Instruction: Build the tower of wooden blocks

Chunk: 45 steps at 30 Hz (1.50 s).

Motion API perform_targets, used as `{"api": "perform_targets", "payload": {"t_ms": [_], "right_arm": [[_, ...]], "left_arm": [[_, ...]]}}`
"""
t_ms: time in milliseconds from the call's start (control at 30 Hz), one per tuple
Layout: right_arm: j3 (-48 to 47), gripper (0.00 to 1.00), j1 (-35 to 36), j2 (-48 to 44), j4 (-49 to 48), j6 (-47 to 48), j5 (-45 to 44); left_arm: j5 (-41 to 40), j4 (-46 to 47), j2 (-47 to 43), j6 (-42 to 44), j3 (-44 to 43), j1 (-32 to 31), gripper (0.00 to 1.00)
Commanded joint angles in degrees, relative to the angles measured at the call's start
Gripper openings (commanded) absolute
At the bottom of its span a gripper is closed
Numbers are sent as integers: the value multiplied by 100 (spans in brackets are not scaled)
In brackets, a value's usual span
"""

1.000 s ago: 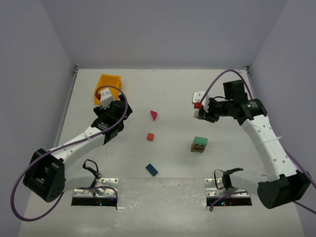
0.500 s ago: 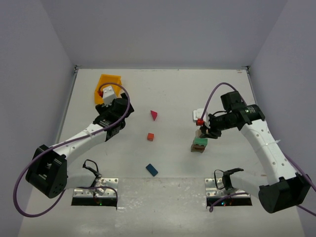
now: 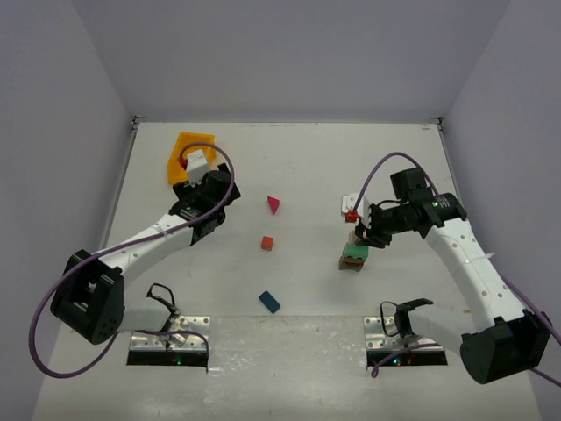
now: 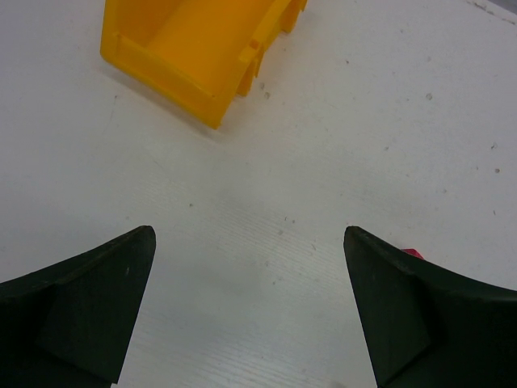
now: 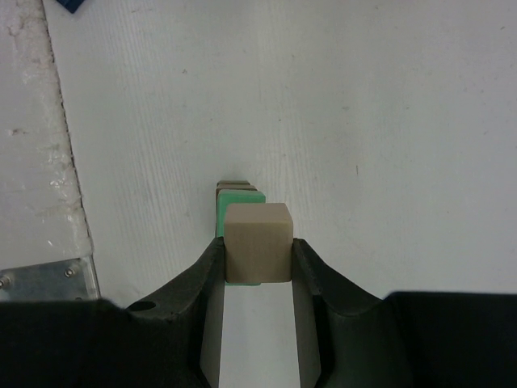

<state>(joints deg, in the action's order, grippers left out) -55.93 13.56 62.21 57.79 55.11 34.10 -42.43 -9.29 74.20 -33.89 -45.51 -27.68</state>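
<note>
The right gripper (image 5: 257, 257) pinches a cream cube (image 5: 257, 241) between its two fingers, one pressed to each side face. Directly under the cube and just past the fingertips sits a green block (image 5: 236, 212), with a brown block (image 5: 232, 185) showing beyond it. Whether the cube already touches the green block I cannot tell.

The left gripper (image 4: 250, 311) has its fingers spread wide with only bare table (image 4: 266, 202) between them. A yellow bin (image 4: 194, 48) lies ahead of it, to its left and well apart from the fingertips.

The loose pieces lie between the two grippers: a magenta prism (image 3: 274, 204), a red cube (image 3: 267, 243) nearer the arm bases, and a blue brick (image 3: 269, 302) nearer still.
</note>
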Motion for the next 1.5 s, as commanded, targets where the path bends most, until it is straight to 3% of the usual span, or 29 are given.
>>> {"api": "perform_targets", "payload": {"t_ms": [0,1467], "right_arm": [[39,9,68,46,-233,-177,-79],[303,14,614,188,-556,-695,-714]], "left_arm": [[-11,32,78,-12,-275,43,100],[-143,-117,605,40,-512,35,100]]}}
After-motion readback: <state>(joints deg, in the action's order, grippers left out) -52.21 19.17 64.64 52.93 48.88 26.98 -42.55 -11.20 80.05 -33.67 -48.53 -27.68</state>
